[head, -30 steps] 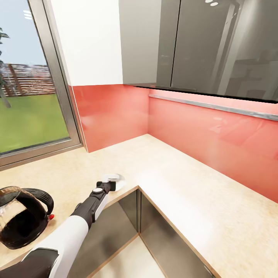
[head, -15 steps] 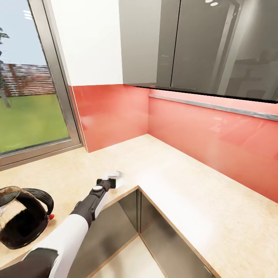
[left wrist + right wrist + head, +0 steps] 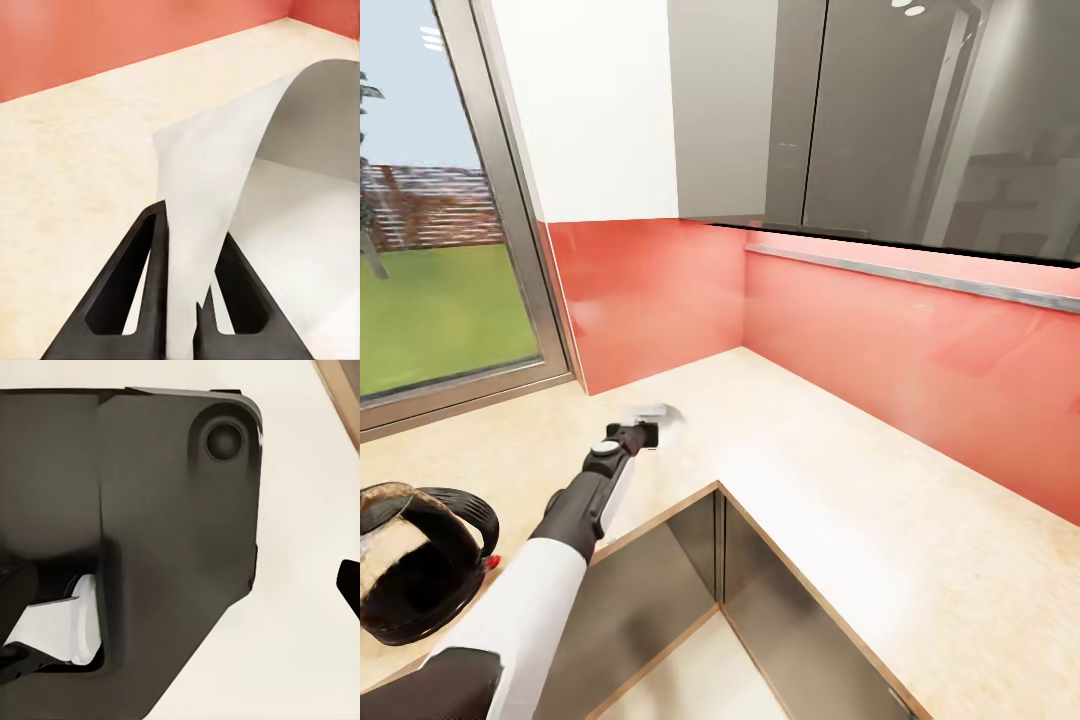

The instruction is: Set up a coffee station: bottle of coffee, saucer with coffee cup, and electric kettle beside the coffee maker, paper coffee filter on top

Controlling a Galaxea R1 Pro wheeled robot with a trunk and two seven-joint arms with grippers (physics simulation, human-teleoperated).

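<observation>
Beige, speckled countertop (image 3: 840,470) ran along two coral-red walls and met in a corner under grey upper cabinets (image 3: 880,120). From the head camera, the left arm reached forward over the counter's inner corner, and its left gripper (image 3: 645,432) carried a white paper coffee filter (image 3: 658,411) just above the surface, near the red wall by the window (image 3: 430,230). Well apart from it, at the counter's near left edge, sat the coffee maker (image 3: 415,575), a dark glass carafe with a black handle and a small red switch.

Seen from the left wrist, the two black fingers (image 3: 139,292) stood close together, pinched on the lower edge of the filter (image 3: 225,195), whose thin white sheet curled up and away over the countertop (image 3: 67,172), with the red wall behind.

At the right wrist, a large dark body (image 3: 150,532) with a round button blocked most of the picture over a pale surface; the right gripper's fingers were not distinguishable, so whether they were apart or together could not be told.
</observation>
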